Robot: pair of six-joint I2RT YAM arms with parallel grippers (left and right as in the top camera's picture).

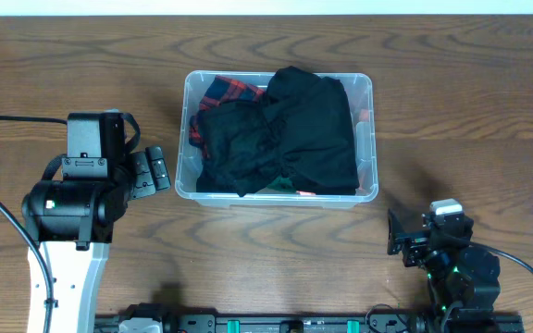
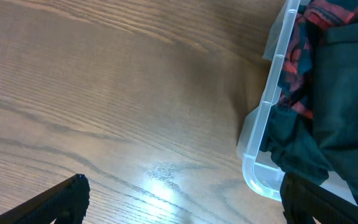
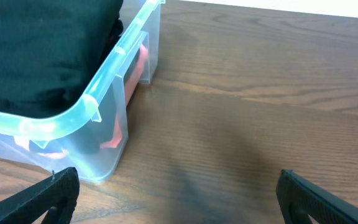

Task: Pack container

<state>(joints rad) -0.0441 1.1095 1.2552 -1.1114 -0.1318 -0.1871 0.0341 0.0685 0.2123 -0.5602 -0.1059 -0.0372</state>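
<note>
The clear plastic container (image 1: 366, 139) stands mid-table, filled with black garments (image 1: 294, 129) and a red plaid cloth (image 1: 229, 91). My left gripper (image 1: 158, 172) is open and empty just left of the container's front left corner; the left wrist view shows that corner (image 2: 257, 174) and the plaid cloth (image 2: 294, 56) on the right. My right gripper (image 1: 398, 233) is open and empty, front right of the container; the right wrist view shows the container's near corner (image 3: 73, 121) and black cloth (image 3: 36, 43) above the fingers (image 3: 178, 193).
The wooden table (image 1: 470, 102) surrounds the container. Something pink-red (image 3: 120, 134) shows through the container's right wall. The arm bases sit along the table's front edge (image 1: 285, 324).
</note>
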